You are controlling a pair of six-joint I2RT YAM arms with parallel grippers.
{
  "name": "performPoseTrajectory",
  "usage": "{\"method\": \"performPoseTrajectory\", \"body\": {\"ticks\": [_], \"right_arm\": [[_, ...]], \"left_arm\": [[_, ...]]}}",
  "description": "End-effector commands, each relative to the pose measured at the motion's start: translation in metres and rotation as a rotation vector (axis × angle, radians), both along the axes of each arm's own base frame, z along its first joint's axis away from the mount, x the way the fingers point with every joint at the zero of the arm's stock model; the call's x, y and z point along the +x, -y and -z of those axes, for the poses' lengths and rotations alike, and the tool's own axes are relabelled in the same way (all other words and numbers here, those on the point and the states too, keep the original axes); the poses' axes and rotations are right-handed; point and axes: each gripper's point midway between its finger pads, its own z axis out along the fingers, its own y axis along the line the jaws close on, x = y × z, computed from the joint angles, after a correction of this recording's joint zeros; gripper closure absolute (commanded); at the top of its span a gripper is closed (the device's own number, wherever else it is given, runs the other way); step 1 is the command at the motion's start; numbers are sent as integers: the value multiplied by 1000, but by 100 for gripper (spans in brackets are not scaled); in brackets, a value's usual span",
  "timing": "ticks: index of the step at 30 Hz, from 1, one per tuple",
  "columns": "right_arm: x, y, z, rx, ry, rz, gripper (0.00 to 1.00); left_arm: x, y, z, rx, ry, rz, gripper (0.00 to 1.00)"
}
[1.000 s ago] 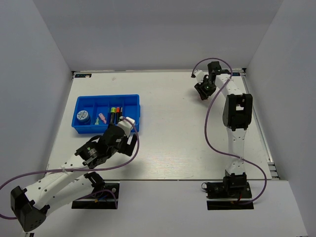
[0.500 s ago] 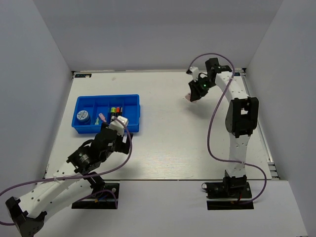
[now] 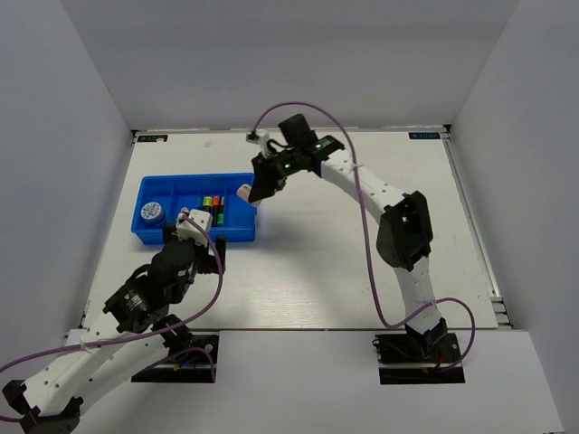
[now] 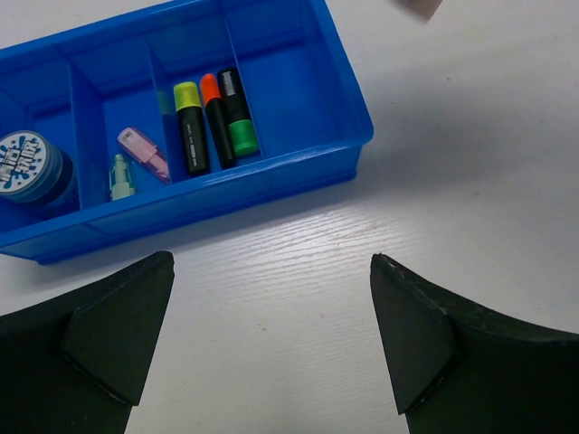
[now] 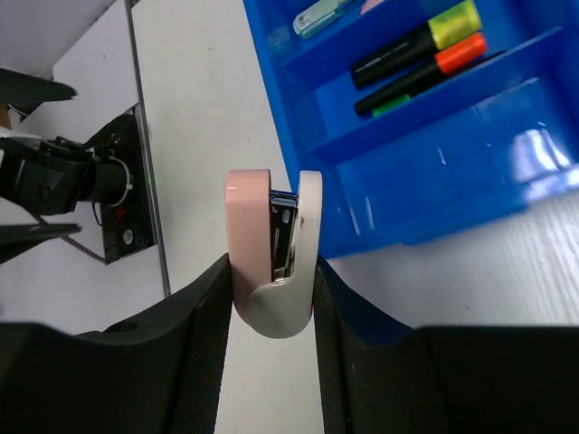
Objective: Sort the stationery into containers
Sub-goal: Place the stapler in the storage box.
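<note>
Right jaws pinching small stapler (pink one side, white other, metal between), over table (image 3: 344, 253) just beside tray (image 4: 271, 176) end wall. Left jaws spread wide near tray front. Tray blue, divided: three highlighters (image 4: 214, 117), two erasers (image 4: 143, 152), roll (image 4: 25, 165). Roll print, highlighter labels unreadable.

The right gripper (image 5: 270, 276) held the pink stapler (image 5: 270, 217); the blue tray (image 5: 434, 194) beyond it was cut off.
</note>
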Motion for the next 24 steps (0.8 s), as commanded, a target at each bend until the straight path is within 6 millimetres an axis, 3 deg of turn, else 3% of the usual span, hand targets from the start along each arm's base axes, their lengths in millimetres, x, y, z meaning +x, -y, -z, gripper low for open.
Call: {"method": "performPoseTrajectory", "body": {"ticks": [1,3,8,12,16,18,20,21,22,23,24], "right_arm": [[-4,-43,-19,65,97,15,77],[-9,-62,-22,70,169,14,77],[13,-85,11,16,298,64,79],[18,-87,40,-42,351,39,77],[27,-78,69,-127,396,47,75],[27,-74,74,-155,404,44,73],[25,-68,79,-175,411,27,56],[24,-67,80,-181,415,20,42],[24,-65,79,-184,425,6,17],[19,-66,78,-186,430,-9,10],[20,-64,70,-176,443,-6,10]], "left_arm": [[-1,-11,-15,-14,25,-48,0],[-2,-13,-15,-15,20,-52,0],[-3,-12,-9,-15,-2,-58,0],[-4,-12,-3,-11,-14,-61,0],[-6,-13,4,1,-27,-60,0],[-6,-13,4,2,-26,-56,0],[-6,-14,5,0,-24,-57,0],[-6,-13,6,0,-24,-57,0],[-5,-13,6,-1,-22,-58,0],[-5,-12,5,-6,-21,-55,0],[-5,-12,7,0,-26,-55,0]]}}
